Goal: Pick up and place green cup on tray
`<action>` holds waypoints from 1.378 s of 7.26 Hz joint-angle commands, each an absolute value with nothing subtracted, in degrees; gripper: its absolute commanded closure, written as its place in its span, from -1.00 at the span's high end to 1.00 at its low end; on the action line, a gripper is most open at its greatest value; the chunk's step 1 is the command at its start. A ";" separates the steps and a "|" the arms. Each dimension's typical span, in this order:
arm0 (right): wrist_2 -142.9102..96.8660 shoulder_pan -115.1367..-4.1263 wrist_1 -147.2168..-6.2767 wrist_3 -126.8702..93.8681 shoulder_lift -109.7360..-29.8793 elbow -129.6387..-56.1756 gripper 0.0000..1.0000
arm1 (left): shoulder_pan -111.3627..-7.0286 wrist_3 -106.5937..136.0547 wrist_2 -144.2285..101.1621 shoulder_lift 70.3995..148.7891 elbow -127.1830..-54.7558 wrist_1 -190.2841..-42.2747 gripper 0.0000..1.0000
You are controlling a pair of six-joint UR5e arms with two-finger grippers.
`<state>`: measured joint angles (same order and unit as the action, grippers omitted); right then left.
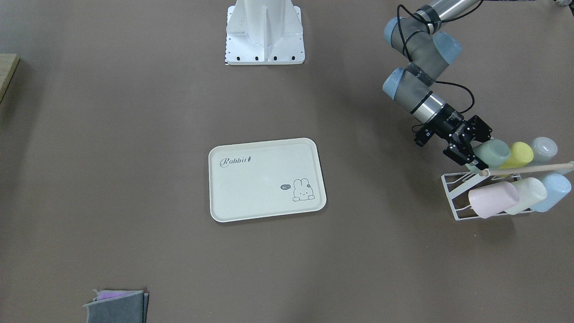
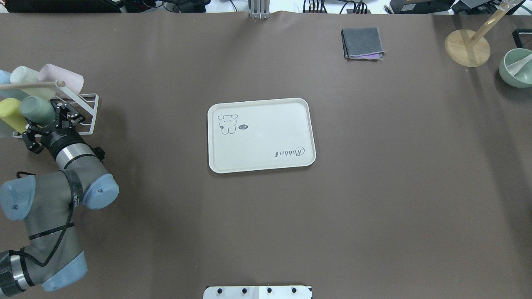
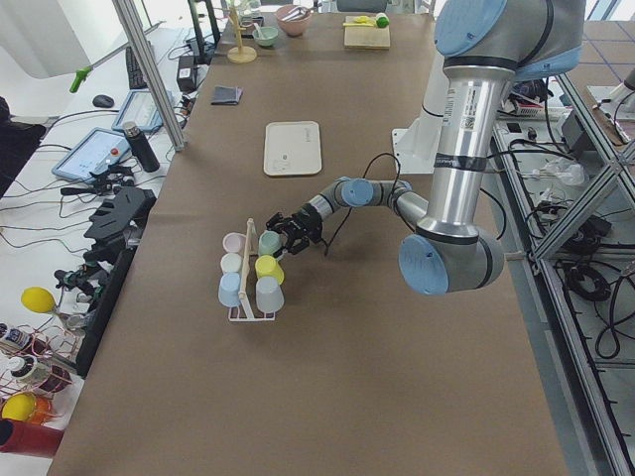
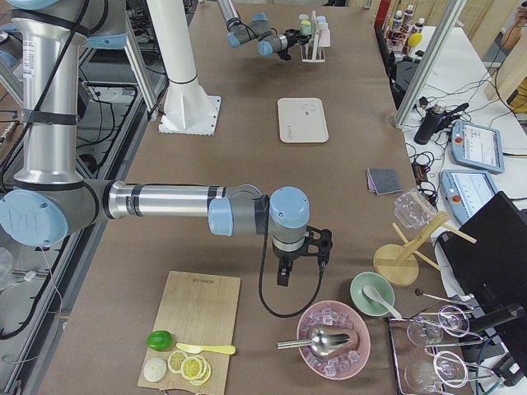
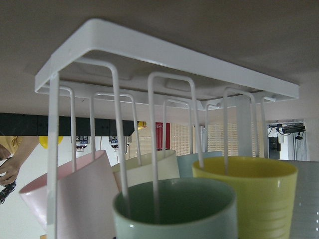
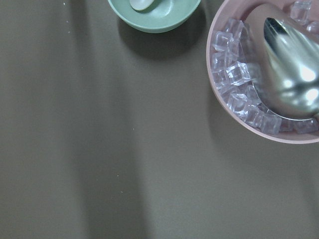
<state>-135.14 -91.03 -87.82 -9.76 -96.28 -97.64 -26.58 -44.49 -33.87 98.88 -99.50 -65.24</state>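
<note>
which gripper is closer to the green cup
Left. The left gripper is right at the green cup on the rack, with its fingers around the cup's side. The right gripper hangs far off at the table's other end, near the pink bowl of ice.

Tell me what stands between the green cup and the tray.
Nothing visible lies on the table between the white rack and the tray. But the green cup hangs on that rack with a wire peg inside it, so it must slide off the peg first. The left gripper is around its side.
</note>
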 commanded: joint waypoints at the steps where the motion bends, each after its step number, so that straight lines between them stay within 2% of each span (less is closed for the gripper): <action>1: -134.83 -90.97 -87.36 -6.25 -98.34 -97.47 1.00 | -26.28 -46.13 -33.58 98.17 -101.16 -65.21 -0.69; 10: -128.41 -90.88 -87.45 -6.68 -99.49 -96.24 1.00 | -26.28 -48.25 -30.41 96.51 -105.46 -65.74 -0.69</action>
<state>-128.40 -90.88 -87.44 -6.43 -99.33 -96.28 -26.30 -48.24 -30.74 97.17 -104.50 -65.70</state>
